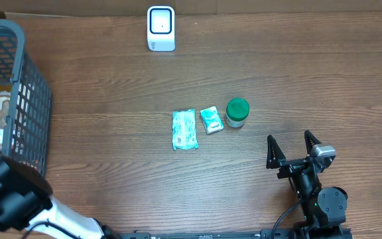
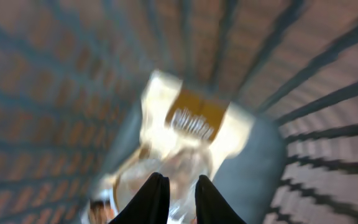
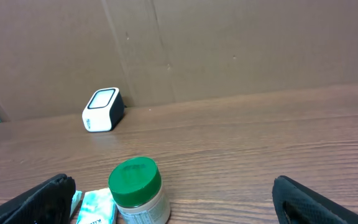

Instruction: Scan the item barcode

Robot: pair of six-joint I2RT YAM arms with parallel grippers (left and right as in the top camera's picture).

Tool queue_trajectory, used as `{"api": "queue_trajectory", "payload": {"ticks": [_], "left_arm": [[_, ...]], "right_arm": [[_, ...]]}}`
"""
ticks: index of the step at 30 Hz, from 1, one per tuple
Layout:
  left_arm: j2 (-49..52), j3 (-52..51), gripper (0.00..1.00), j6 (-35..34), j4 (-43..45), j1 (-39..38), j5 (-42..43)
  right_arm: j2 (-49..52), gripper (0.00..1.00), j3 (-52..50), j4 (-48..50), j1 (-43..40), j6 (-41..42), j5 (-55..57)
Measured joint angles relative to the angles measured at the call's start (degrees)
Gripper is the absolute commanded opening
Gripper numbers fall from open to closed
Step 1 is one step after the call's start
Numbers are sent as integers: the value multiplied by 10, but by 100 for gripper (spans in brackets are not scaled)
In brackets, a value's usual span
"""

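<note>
A blurred cream packet (image 2: 185, 134) with an orange-brown label lies in the grey basket (image 1: 35, 99), its clear end nipped by the left gripper (image 2: 178, 190), while the white scanner (image 1: 160, 28) stands upright at the far edge of the bench (image 1: 297, 73), well apart from it.

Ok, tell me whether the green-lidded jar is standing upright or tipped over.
Upright. The green-lidded jar shows its round lid face-on from overhead, and the right wrist view has it standing, lid on top.

The right arm (image 1: 320, 199) is black, the left arm (image 1: 12, 196) black-and-white, fingers (image 1: 272, 154) black.
</note>
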Motion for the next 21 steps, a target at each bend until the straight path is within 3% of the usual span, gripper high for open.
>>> {"api": "queue_trajectory", "payload": {"ticks": [5, 11, 21], "left_arm": [[-78, 26, 47, -16, -7, -28, -1], [-90, 21, 54, -24, -43, -17, -30], [-50, -124, 65, -36, -3, 34, -38]], "right_arm": [[0, 100, 0, 0, 0, 0, 0], [0, 100, 0, 0, 0, 0, 0], [0, 100, 0, 0, 0, 0, 0]]}}
